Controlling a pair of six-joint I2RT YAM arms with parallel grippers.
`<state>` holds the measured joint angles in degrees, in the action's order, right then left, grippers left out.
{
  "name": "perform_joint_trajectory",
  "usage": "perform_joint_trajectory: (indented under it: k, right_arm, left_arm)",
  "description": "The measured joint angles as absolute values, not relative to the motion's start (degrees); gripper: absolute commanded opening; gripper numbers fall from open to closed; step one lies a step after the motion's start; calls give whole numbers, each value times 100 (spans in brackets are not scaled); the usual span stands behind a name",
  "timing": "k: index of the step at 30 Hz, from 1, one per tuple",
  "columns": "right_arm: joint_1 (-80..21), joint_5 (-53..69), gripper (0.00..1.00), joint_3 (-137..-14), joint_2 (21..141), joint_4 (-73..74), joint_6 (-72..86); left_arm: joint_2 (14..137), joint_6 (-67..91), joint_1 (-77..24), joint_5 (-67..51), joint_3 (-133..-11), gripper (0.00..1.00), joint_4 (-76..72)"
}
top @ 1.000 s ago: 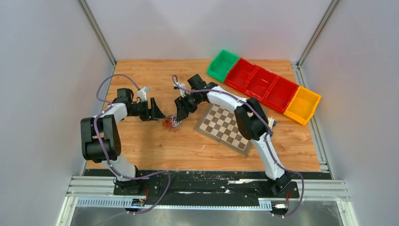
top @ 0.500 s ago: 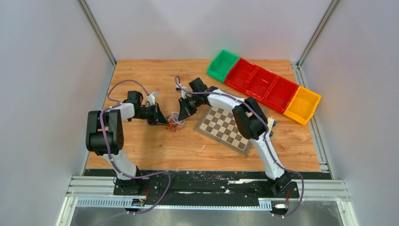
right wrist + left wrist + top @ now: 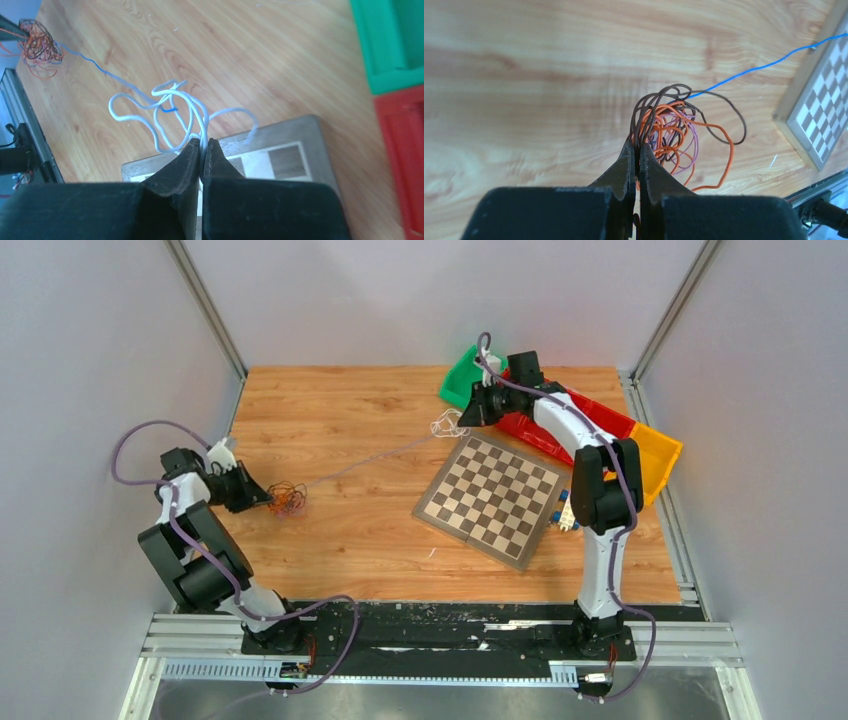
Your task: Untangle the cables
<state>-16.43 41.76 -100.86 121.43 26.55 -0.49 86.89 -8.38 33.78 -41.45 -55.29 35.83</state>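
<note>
The cables are pulled into two clumps. An orange, brown and purple tangle [image 3: 288, 500] [image 3: 674, 130] hangs from my left gripper [image 3: 264, 497] [image 3: 638, 146], which is shut on its brown strands at the table's left. A looped white cable [image 3: 442, 424] [image 3: 165, 112] is pinched in my right gripper [image 3: 466, 418] [image 3: 203, 143], also shut, near the far corner of the chessboard. A thin blue wire [image 3: 370, 457] [image 3: 764, 64] [image 3: 95, 62] runs taut between the two clumps.
A chessboard [image 3: 495, 498] [image 3: 285, 160] lies right of centre. Green [image 3: 460, 380] [image 3: 395, 45], red [image 3: 560, 435] and yellow [image 3: 655, 455] bins line the back right, close behind the right gripper. A small blue-white object [image 3: 566, 515] lies by the board's right edge.
Both grippers shut on the tangle at the centre and pulled apart: the left went left with the orange clump, the right went back toward the bins with the white cable.
</note>
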Motion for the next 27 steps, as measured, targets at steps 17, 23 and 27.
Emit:
perform_joint_trajectory:
  k: [17,23,27]
  right_arm:
    - [-1546,4077,0,-10374,11946,2757,-248]
    - [-982,4034,0,-10676,11815,2757,-307]
    - [-646,4064,0,-10853,11666,2757,-298]
  left_arm:
    - [9032,-2040,3962,-3057,-5402,0,4042]
    - [9032,-2333,4154,-2567,-5341,0,3911]
    - [9032,-2469,4165,-2493,-5312,0,3837]
